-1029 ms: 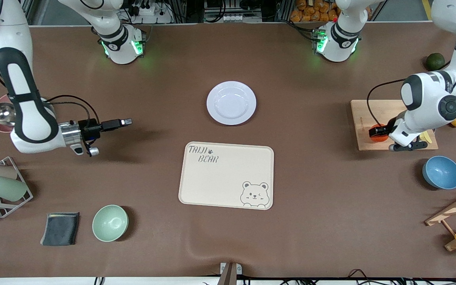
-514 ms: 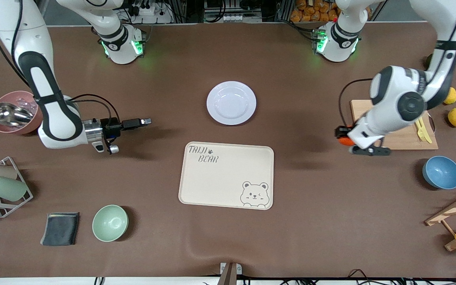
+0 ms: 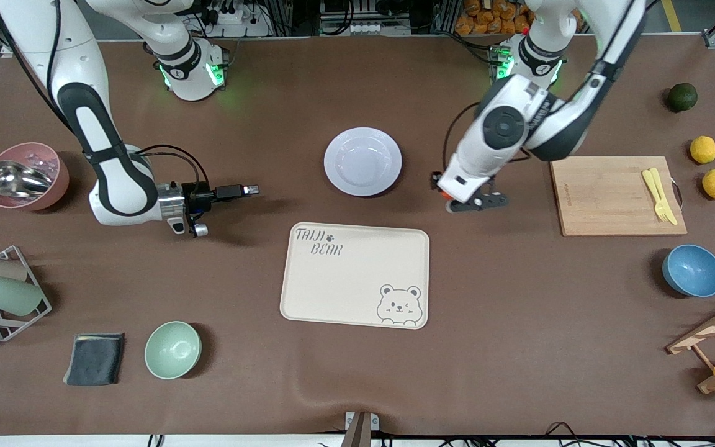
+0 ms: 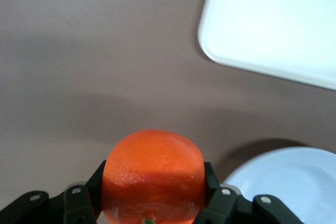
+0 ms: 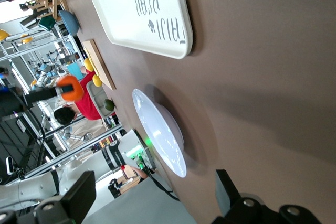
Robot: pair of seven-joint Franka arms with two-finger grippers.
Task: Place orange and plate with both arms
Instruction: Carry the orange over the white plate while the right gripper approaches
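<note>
Now carry step: left tool [image 3: 450,197] clamped on orange [image 4: 153,174], over tabletop beside plate [image 3: 362,161]; right tool [image 3: 247,190] open, empty, low nr plate; next: set orange on plate.

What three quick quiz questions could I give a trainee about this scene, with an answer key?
1. True or false: the left gripper is shut on the orange.
2. The plate lies: A) on the tray, B) on the table, farther from the front camera than the tray, C) on the cutting board.
3. Which gripper is open, with nothing between its fingers?

Key: 1. True. 2. B. 3. The right gripper, over bare table between the right arm's end and the plate.
</note>
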